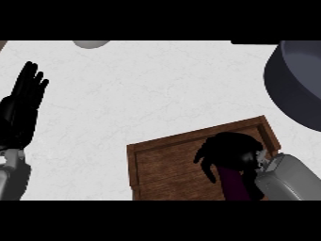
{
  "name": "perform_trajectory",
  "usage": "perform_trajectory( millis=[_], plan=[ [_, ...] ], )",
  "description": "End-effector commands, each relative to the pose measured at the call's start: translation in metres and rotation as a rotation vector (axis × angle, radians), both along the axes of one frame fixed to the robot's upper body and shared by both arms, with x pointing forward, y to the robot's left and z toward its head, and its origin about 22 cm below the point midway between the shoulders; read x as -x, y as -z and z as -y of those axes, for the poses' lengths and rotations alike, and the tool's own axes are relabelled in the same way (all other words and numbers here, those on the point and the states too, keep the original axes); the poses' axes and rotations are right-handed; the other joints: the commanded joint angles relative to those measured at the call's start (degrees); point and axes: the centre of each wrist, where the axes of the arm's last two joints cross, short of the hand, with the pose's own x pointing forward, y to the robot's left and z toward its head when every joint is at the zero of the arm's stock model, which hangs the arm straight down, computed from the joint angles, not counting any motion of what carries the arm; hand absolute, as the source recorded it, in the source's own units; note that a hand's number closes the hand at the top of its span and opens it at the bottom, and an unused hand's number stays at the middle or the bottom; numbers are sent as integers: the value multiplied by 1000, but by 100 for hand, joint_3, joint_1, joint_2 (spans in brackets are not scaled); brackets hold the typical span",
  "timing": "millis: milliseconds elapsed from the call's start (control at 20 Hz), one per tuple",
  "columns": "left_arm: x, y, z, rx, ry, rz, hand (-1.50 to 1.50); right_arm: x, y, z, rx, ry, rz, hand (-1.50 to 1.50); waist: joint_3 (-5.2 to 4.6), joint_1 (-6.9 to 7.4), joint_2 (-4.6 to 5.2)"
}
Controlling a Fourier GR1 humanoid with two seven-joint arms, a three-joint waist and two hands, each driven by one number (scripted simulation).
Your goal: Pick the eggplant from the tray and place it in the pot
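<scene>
Dark purple elongated eggplant [234, 186] — being clasped by the black right hand [227, 150] over the brown wooden tray [164, 165], fingers curled round it. Transfer to the dark grey round pot [303, 84] — judged as not yet done; the black left hand [20, 108] is resting with fingers straight at the view's left.

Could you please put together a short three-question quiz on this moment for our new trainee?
1. True or false: the eggplant already lies inside the pot.
2. Which hand has its fingers curled round the eggplant? A) left hand B) right hand
3. Fill in: the wooden tray sits toward the view's ____ edge.

Key: 1. false, it is over the tray, in the curled hand. 2. B; the left rests open, fingers up, at the view's left. 3. lower.
</scene>
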Motion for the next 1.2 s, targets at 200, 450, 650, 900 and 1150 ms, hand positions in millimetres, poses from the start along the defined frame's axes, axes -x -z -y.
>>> perform_trajectory(
  millis=[200,450,650,900,1150],
  plan=[
    [0,1,2,-2,1,14,0,12,20,-6,5,-67,-51,150,34,-15,47],
    [-9,-4,1,8,-7,-17,0,5,4,4,-86,186,49,150,32,-122,28],
    [4,5,-13,3,-45,-18,0,8,19,23,-156,609,162,150,31,-319,-19],
    [10,-1,-16,-18,-33,-16,0,36,-24,5,-327,768,271,150,29,-189,-14],
    [12,-4,-13,2,-25,-18,0,48,-81,18,-581,988,520,150,30,-178,-34]
  ],
)
